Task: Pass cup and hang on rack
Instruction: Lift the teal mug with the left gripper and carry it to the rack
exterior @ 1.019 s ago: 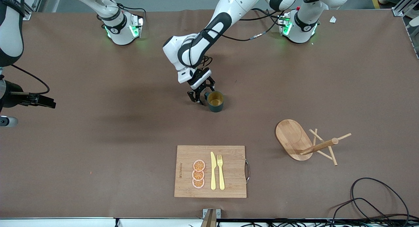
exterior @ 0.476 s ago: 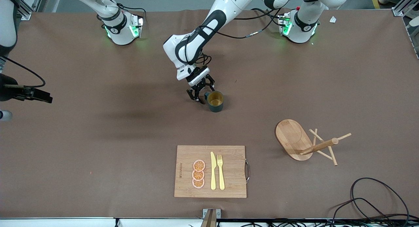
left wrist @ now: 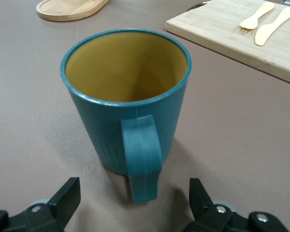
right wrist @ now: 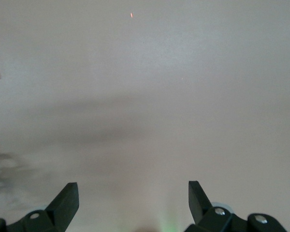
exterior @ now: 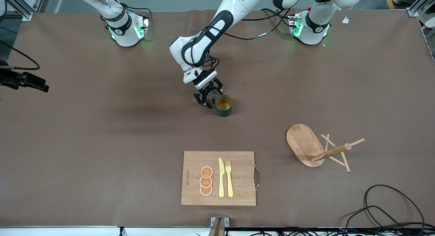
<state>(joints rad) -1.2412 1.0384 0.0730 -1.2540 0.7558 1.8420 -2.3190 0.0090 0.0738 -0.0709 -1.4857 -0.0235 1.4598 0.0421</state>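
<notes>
The dark teal cup (exterior: 224, 105) stands upright on the brown table near its middle, its yellowish inside (left wrist: 125, 67) showing. My left gripper (exterior: 208, 99) is low beside it and open. The cup's loop handle (left wrist: 141, 159) lies between the two black fingers (left wrist: 67, 198), with a gap on each side. The wooden rack (exterior: 302, 144) lies nearer the front camera, toward the left arm's end of the table, its post (exterior: 331, 152) and pegs slanting away from the oval base. My right gripper (exterior: 42, 86) hangs open over bare table at the right arm's end, nothing between its fingers (right wrist: 67, 198).
A wooden cutting board (exterior: 238, 161) with a yellow knife (exterior: 221, 177), a fork (exterior: 229, 178) and orange slices (exterior: 206, 181) lies near the front edge. Black cables (exterior: 390, 208) coil at the front corner by the left arm's end.
The right gripper has drifted toward the robots' side of the table. The left wrist has shifted slightly at the cup's handle. The cup has not moved.
</notes>
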